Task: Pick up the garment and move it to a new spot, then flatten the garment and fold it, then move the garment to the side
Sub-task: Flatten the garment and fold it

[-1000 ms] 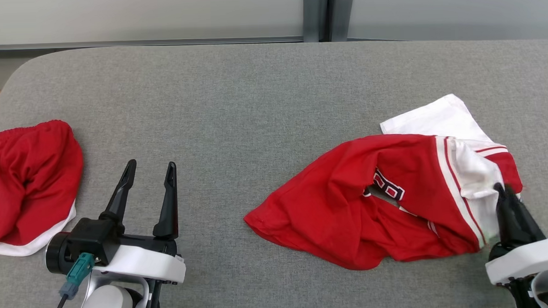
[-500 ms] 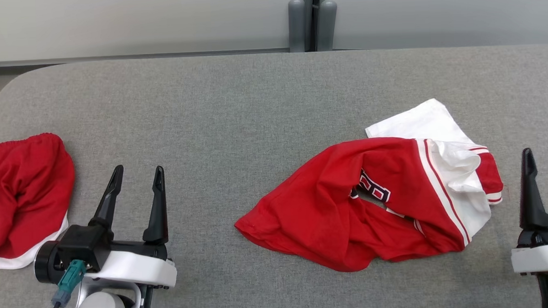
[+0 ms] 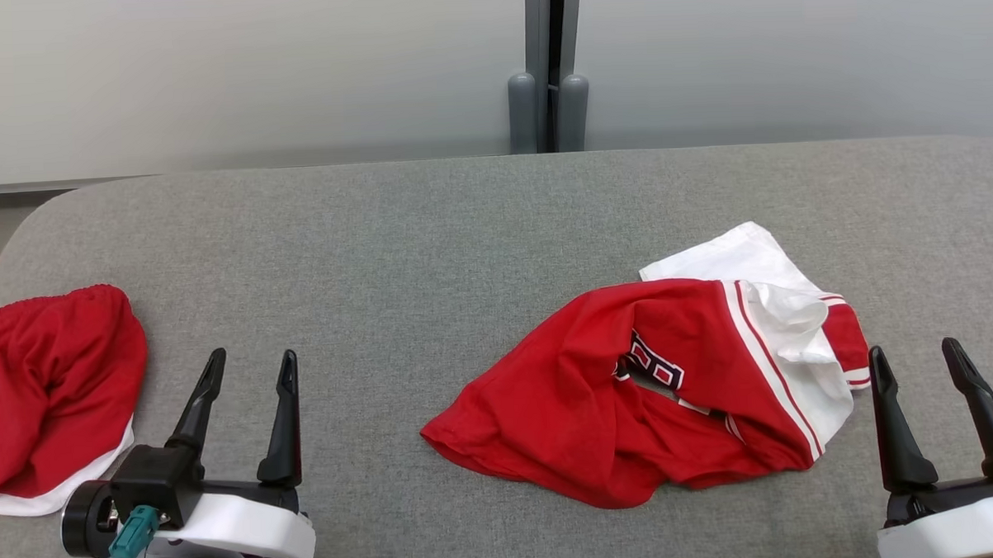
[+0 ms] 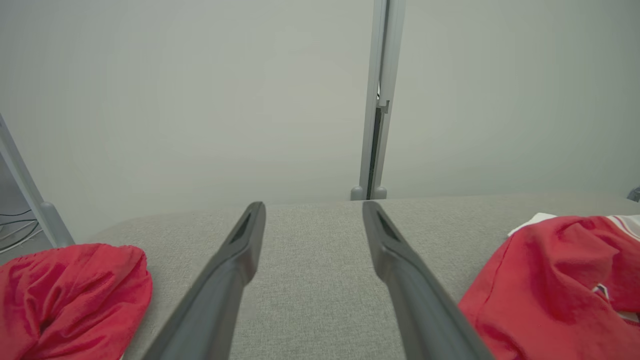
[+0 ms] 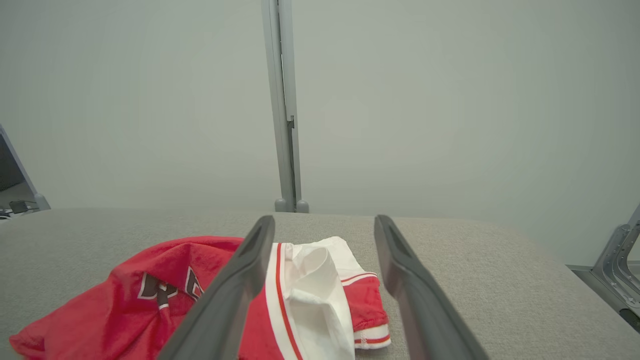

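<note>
The crumpled red-and-white jersey lay on the grey surface, right of centre in our head view. Its long axis ran mostly side to side, from a red hem corner at the near left up to a white-trimmed end at the far right. Our right gripper stood just beside that white end, to its right and slightly nearer to us. Its fingers were spread apart and empty, and were not touching the cloth. In the right wrist view the white fold sat between and beyond the two fingers.

Our left gripper was likewise spread wide and empty. It was well apart from the jersey's red corner, with bare surface between, and a second red garment lay off to its left. We judged the right arm much the nearer for a first pinch, reaching forward and left.
</note>
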### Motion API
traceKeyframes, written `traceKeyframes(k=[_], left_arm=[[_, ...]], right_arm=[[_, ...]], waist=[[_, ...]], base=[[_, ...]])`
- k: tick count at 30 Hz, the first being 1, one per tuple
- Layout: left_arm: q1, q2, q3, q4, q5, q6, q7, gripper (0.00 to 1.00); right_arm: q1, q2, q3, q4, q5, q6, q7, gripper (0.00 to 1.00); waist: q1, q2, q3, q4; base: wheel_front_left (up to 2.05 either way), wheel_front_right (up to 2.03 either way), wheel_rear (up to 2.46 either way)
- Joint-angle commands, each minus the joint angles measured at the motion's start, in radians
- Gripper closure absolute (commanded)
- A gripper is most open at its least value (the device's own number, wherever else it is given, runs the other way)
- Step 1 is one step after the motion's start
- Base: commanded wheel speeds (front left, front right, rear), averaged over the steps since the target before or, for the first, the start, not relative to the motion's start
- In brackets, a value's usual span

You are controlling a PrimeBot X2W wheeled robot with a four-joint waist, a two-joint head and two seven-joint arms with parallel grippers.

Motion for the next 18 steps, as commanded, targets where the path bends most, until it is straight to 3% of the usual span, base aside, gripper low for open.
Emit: traceKeyframes(k=[1, 13, 18], left_arm=[[0.014, 0.004, 0.004, -0.003, -0.006, 0.006, 0.001, 0.0], [0.021, 0.015, -0.004, -0.027, -0.011, 0.016, 0.012, 0.0], [-0.005, 0.004, -0.031, -0.03, -0.016, -0.003, 0.034, 0.0]], right_arm=[[0.01, 0.002, 0.001, -0.001, 0.002, 0.0, 0.005, 0.0], [0.009, 0.003, 0.002, -0.001, 0.009, 0.0, 0.01, 0.0], [-0.003, 0.004, 0.005, -0.007, 0.009, 0.0, 0.013, 0.0]], waist=[[0.0, 0.0, -0.004, 0.0], [0.0, 0.0, -0.013, 0.004], [0.0, 0.0, 0.0, 0.003]], base=[[0.0, 0.0, 0.0], [0.0, 0.0, 0.0], [0.0, 0.0, 0.0]])
